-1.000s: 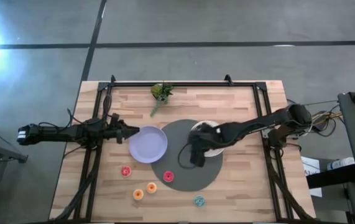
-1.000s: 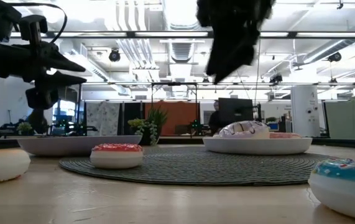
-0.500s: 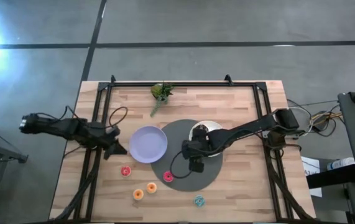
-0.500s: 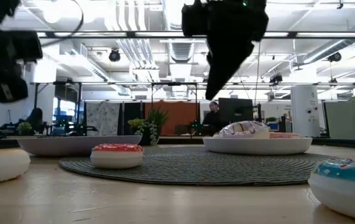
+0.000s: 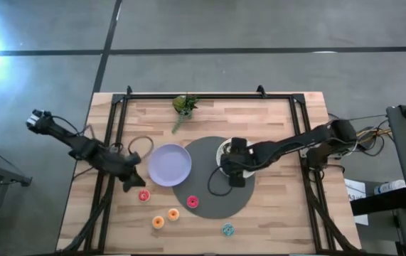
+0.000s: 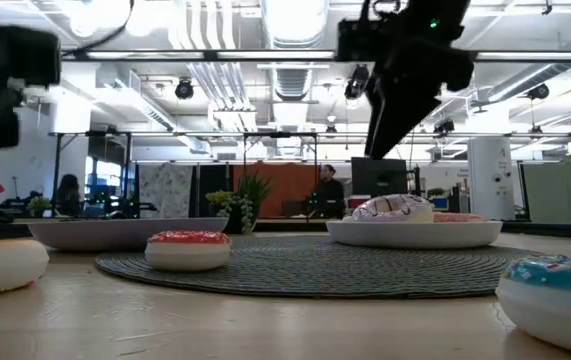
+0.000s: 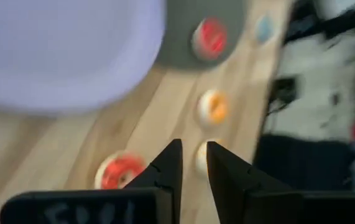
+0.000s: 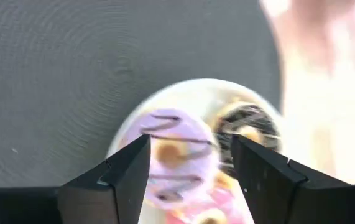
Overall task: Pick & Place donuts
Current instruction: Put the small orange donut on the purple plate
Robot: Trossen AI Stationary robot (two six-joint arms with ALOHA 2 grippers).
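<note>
The left gripper (image 7: 193, 163) hangs over the worktop (image 5: 274, 117) beside the lavender plate (image 5: 169, 164), above the red donut (image 5: 143, 195); its fingers stand slightly apart and hold nothing. The right gripper (image 8: 189, 158) hangs over the white plate (image 8: 193, 93) on the grey mat (image 5: 195, 160), fingers wide apart and empty. That plate carries a frosted donut (image 8: 174, 152) and a brown donut (image 8: 248, 127). A red donut (image 5: 192, 202) lies on the mat; two orange donuts (image 5: 166, 217) and a teal donut (image 5: 227, 229) lie on the worktop.
</note>
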